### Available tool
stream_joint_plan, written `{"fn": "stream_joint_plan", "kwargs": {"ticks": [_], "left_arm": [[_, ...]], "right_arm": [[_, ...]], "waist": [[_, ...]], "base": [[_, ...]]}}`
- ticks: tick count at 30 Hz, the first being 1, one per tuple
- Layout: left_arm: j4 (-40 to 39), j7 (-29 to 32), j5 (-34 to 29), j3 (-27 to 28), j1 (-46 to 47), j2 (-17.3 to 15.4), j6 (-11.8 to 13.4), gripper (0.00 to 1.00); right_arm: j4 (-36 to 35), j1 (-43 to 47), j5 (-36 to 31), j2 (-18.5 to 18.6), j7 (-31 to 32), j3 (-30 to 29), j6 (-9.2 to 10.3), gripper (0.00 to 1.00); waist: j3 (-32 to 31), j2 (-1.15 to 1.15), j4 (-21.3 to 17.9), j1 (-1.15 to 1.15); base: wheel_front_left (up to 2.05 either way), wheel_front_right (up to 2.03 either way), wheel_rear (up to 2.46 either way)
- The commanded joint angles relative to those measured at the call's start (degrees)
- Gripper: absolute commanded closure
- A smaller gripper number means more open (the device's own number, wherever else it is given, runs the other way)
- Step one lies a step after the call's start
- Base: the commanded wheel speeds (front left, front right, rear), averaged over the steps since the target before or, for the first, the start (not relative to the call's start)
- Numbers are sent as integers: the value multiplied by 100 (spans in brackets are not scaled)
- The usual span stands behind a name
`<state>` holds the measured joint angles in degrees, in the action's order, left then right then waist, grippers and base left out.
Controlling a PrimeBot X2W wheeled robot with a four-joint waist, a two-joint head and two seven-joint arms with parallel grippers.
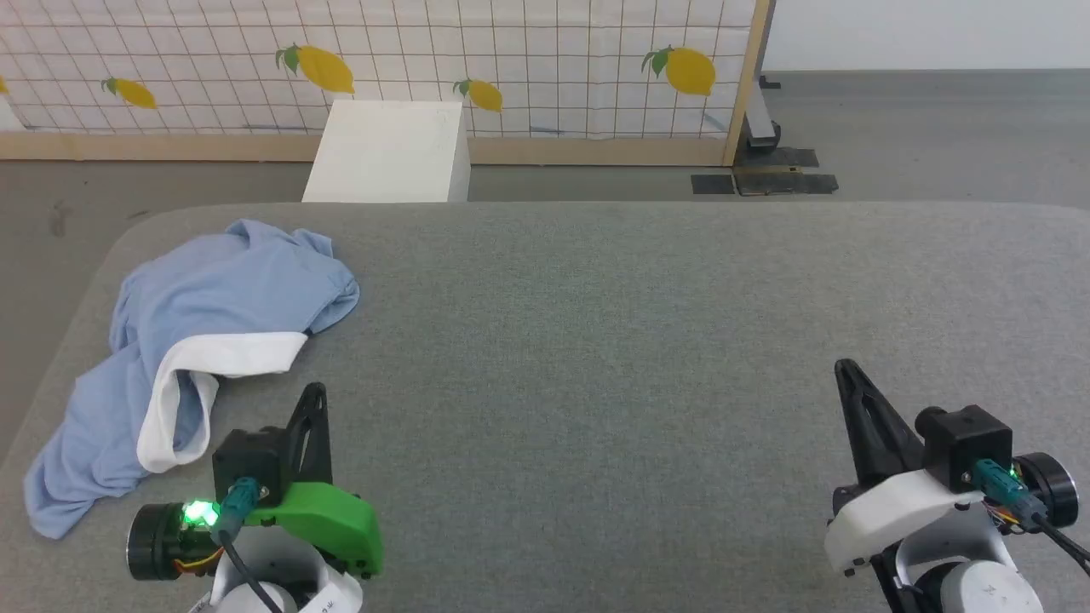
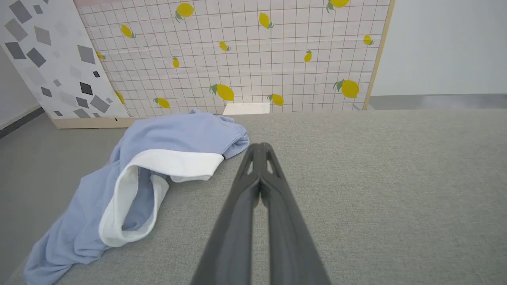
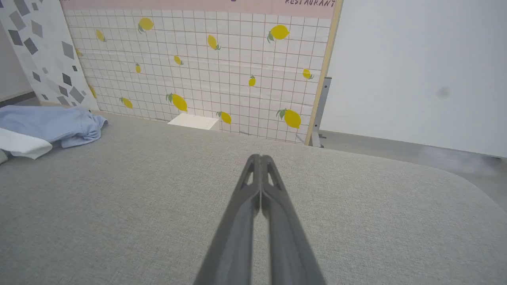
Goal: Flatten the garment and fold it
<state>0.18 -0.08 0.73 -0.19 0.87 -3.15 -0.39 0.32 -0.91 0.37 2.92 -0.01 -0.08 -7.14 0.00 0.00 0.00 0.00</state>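
The garment (image 1: 196, 340) is a light-blue shirt with a white trim band, lying crumpled at the left end of the grey surface; it also lies at the left of the left wrist view (image 2: 158, 158) and at the far left of the right wrist view (image 3: 51, 124). My left gripper (image 1: 315, 393) is shut and empty, just right of the garment's white band and apart from it; its tips (image 2: 260, 147) hang above bare fabric. My right gripper (image 1: 845, 369) is shut and empty at the lower right, far from the garment, its tips (image 3: 260, 158) over bare surface.
The grey padded surface (image 1: 596, 340) has rounded corners; its left edge runs close by the garment. A white box (image 1: 387, 153) stands on the floor behind it, in front of a lemon-print tiled panel (image 1: 511, 60). Grey floor lies beyond at the right.
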Motion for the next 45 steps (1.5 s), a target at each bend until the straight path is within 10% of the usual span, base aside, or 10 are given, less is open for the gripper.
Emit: {"fn": "stream_joint_plan", "kwargs": {"ticks": [1,45], "left_arm": [[-18,8,-73,19,-87,27,39,100],[-18,8,-73,19,-87,27,39,100]], "right_arm": [[-32,91,-37,-4,1,8,-35,100],[-32,91,-37,-4,1,8,-35,100]], "waist": [[0,0,0,0],[0,0,0,0]], "base": [[0,0,0],[0,0,0]]}}
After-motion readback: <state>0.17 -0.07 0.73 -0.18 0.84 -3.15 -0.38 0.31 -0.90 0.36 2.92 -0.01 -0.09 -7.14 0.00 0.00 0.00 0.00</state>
